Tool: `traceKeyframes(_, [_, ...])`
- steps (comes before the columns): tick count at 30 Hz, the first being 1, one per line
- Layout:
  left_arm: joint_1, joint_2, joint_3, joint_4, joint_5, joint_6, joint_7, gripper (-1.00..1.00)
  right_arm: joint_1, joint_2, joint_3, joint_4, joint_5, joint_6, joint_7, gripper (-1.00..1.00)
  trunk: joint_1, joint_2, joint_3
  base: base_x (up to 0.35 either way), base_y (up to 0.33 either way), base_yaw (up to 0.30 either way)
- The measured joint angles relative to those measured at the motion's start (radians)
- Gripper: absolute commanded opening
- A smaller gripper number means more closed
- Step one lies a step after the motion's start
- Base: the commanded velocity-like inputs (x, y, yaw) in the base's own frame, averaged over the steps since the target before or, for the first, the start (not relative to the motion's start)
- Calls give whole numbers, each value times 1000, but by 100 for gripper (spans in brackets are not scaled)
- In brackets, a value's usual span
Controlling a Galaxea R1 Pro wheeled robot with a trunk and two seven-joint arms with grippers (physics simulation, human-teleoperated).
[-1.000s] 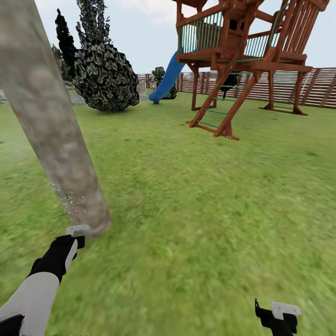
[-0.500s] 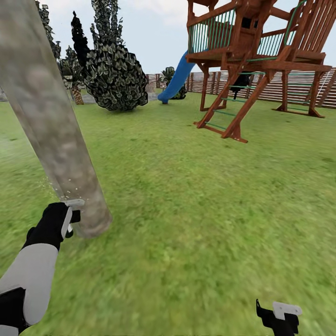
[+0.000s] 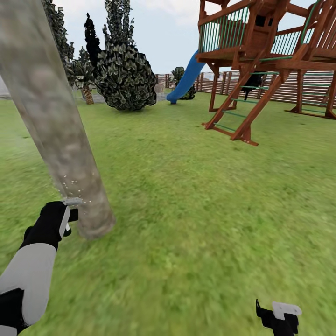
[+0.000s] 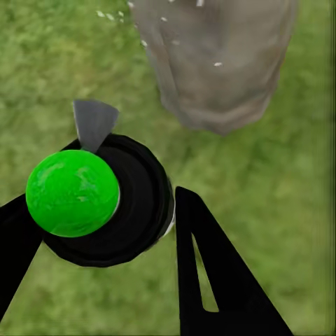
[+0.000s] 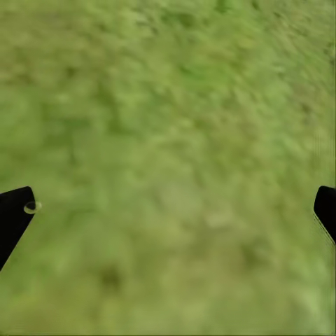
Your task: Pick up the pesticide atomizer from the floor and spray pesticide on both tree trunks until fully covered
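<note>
A thick mottled grey-beige tree trunk (image 3: pixel 56 135) leans across the left of the head view, and its base (image 4: pixel 217 70) meets the grass floor (image 3: pixel 196 224). My left gripper (image 3: pixel 63 219) (image 4: pixel 105 231) is shut on the pesticide atomizer (image 4: pixel 105 203), a black bottle with a green cap. Its grey spray head (image 3: pixel 73 201) sits just beside the lower trunk, where white droplets speckle the bark. The bottle's body is hidden behind the gripper in the head view. My right gripper (image 3: pixel 280 316) (image 5: pixel 168 210) hangs low at the right, open over bare grass.
A wooden play tower (image 3: pixel 266 51) with a ladder and a blue slide (image 3: pixel 186 79) stands at the back right. A dark leafy bush (image 3: pixel 125 77) and narrow conifers rise behind the trunk. A slatted wooden fence (image 3: pixel 289 88) closes the lawn's far side.
My left gripper has risen with the atomizer from the trunk's foot to slightly higher on it. The head view has swung left, so the play tower sits further right.
</note>
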Motion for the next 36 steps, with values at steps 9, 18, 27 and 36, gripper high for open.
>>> traceKeyframes(9, [2, 0, 1, 0, 0, 0, 0, -100, 0, 0, 0, 0, 0, 0, 0, 100, 0, 0, 0, 140, -243, 0])
traceKeyframes(18, [2, 0, 1, 0, 0, 2, 0, -100, 0, 4, 0, 0, 0, 0, 0, 100, 0, 0, 0, 108, -257, 105])
traceKeyframes(27, [4, 0, 1, 0, 2, 1, 0, -100, 0, 6, 1, 0, 0, 0, 0, 100, 0, 0, 0, 89, -265, 274])
traceKeyframes(36, [14, 16, -4, 2, 1, -4, 2, -100, 0, 6, 1, 0, 0, 0, 0, 100, 0, 0, 0, 91, -266, 245])
